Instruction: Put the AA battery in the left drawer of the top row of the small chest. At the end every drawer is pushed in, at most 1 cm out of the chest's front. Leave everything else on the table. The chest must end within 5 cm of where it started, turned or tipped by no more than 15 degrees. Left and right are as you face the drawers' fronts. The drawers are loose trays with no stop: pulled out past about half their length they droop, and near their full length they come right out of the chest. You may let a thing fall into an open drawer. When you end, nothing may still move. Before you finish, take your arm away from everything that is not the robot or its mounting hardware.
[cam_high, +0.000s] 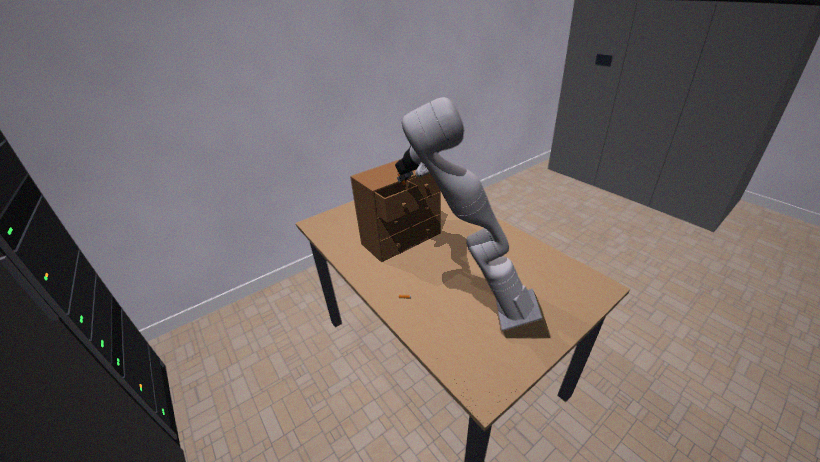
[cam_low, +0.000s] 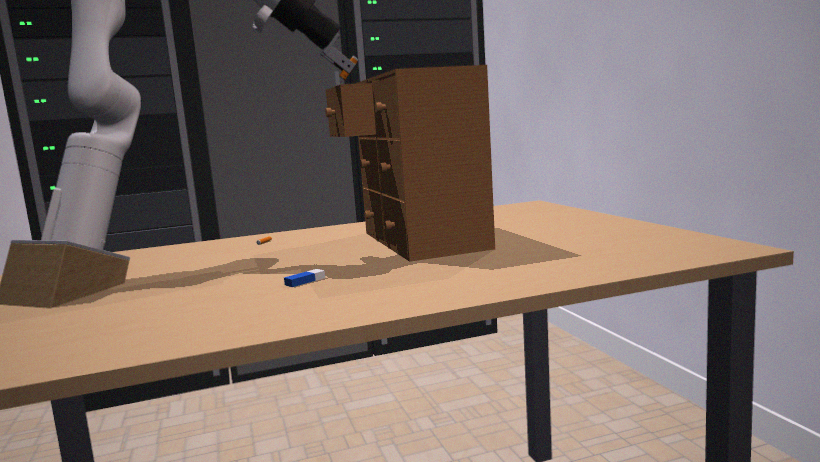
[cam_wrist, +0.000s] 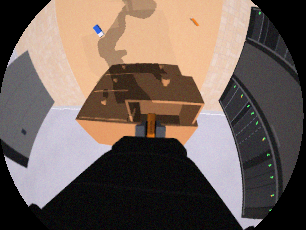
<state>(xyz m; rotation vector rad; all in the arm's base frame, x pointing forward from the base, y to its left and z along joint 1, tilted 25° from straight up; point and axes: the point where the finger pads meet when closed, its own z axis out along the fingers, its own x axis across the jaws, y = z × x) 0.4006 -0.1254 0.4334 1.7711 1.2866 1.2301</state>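
Observation:
The small brown chest (cam_low: 427, 160) stands at the far end of the table and also shows in the top view (cam_high: 395, 209). Its top-row left drawer (cam_low: 350, 109) is pulled partly out; the other drawers sit in. My gripper (cam_low: 346, 68) hangs just above the open drawer's rear part, tilted down toward it. It is shut on a small orange cylinder, the AA battery (cam_wrist: 151, 123), which shows between the fingers in the wrist view, over the open drawer (cam_wrist: 143, 110). In the top view the gripper (cam_high: 404, 175) is half hidden behind the arm.
Another small orange cylinder (cam_low: 263, 239) lies on the table in front of the chest. A blue and white block (cam_low: 304, 277) lies nearer the table's edge. The arm's base (cam_low: 57, 269) stands at the table's other end.

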